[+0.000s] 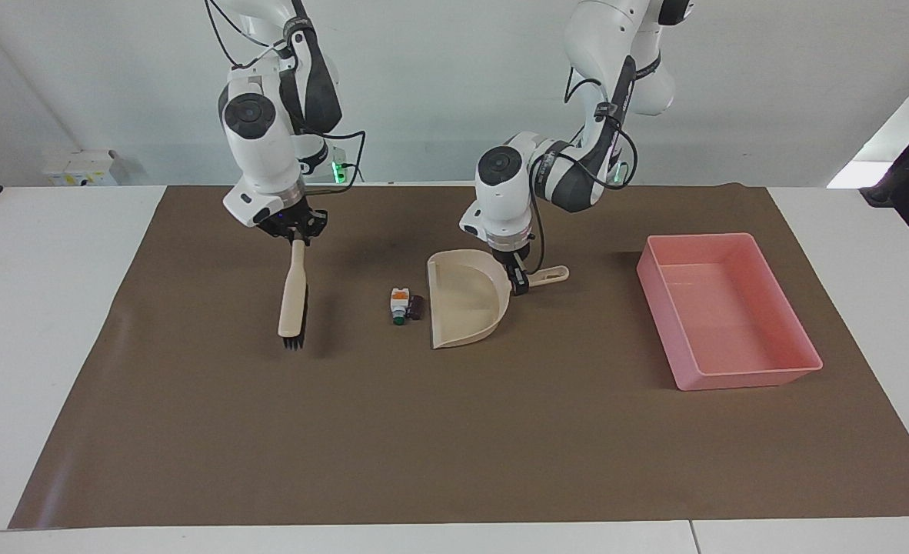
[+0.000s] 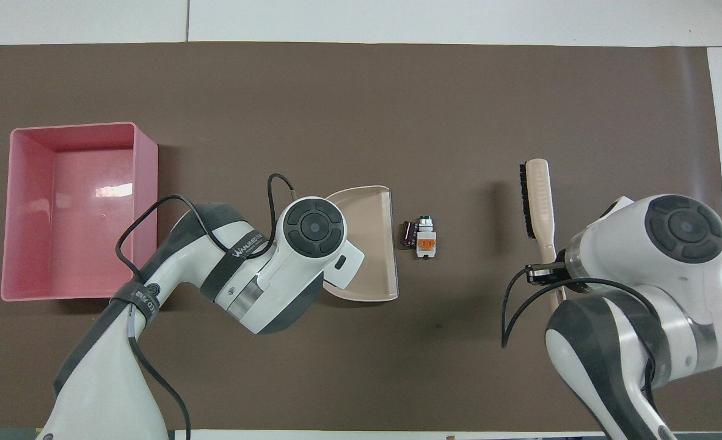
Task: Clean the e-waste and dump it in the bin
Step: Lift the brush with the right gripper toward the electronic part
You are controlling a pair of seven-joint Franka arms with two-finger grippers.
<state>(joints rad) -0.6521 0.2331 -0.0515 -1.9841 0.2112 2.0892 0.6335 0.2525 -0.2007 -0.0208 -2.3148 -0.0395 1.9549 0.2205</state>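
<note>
1. Broadly, the table (image 1: 54, 323) carries a brown mat (image 1: 454, 431) that holds everything; only the bin sits near an edge.
2. Next in size, the bin (image 1: 731, 377), a pink tray, lies at the left arm's end of the mat, well apart from the dustpan and with nothing visible inside.
3. Then the dustpan (image 1: 466, 304) rests mid-mat with its open mouth toward the e-waste; the left tool (image 1: 517, 283) is closing on the handle just where it joins the pan. The risk here, as I judge it: a grip that close to the pan could let the lip tip up off the mat, so the bits slide under rather than in.
4. Smaller, the brush (image 1: 293, 296) hangs tilted from the right tool (image 1: 295, 235), which is pressed shut on the handle's end, bristles low over the mat toward the right arm's end, well apart from the e-waste. Held by its tip, the brush could twist in the grip once the bristles drag.
5. Smallest, the e-waste (image 1: 404, 305), a white piece with orange and green and a dark stub touching it, lies just beside the dustpan's mouth. A fast sweep could flick such light bits past the pan or off to one side.
</note>
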